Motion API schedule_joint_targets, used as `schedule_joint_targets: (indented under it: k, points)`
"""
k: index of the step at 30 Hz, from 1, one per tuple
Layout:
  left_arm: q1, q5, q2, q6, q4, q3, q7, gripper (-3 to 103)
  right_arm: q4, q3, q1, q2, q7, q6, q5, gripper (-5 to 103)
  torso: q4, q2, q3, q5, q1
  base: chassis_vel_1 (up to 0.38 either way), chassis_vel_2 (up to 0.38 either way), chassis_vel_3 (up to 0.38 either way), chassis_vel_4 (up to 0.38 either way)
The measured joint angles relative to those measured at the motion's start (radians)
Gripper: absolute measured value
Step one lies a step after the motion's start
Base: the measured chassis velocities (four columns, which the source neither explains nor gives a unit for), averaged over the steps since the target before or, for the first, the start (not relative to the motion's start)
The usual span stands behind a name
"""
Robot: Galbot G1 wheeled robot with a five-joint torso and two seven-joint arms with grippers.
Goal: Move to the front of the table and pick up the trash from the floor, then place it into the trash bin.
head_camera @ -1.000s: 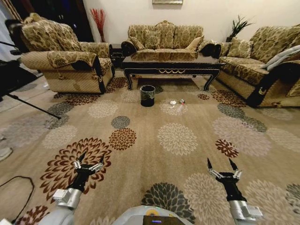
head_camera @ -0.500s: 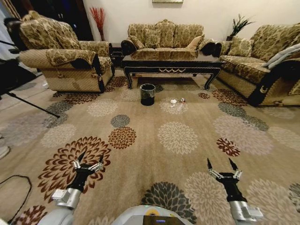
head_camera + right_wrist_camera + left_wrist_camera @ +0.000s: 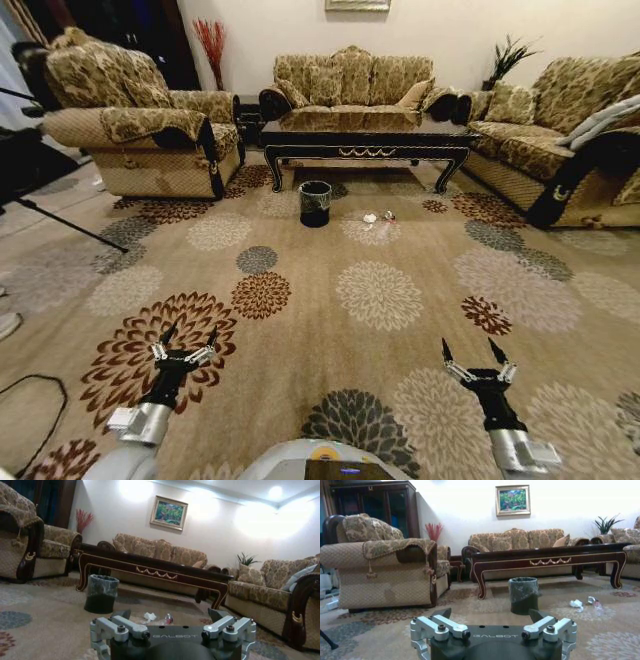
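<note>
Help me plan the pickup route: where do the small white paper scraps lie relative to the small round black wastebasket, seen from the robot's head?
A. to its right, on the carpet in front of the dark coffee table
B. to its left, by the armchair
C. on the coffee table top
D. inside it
A: the small white paper scraps lie on the beige flowered carpet right of the small round black wastebasket, before the dark brown coffee table.

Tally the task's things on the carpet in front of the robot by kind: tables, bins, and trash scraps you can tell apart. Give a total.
Coffee table: 1
Trash bin: 1
Trash scraps: 2 that can be told apart, a white paper bit and a small red-marked wrapper; any more are too small to separate
Total: 4
</note>
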Motion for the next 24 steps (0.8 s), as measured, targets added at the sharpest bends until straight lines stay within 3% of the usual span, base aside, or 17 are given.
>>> schedule_joint_targets:
  k: [8, 24]
  points:
    - [0.001, 0.005, -0.001, -0.005, 0.004, 0.003, 0.001, 100, -0.004, 0.002, 0.0, -0.002, 0.0, 0.003, -0.003, 100, -0.0001, 0.0, 0.003, 0.0, 0.0, -0.116, 0.089, 0.109, -0.095]
    - [-0.008, 0.004, -0.002, -0.006, 0.017, 0.002, 0.002, 100, -0.007, -0.014, 0.015, -0.002, 0.002, -0.009, -0.024, 100, 0.0, 0.0, 0.005, -0.0001, 0.001, -0.181, 0.208, 0.181, -0.2]
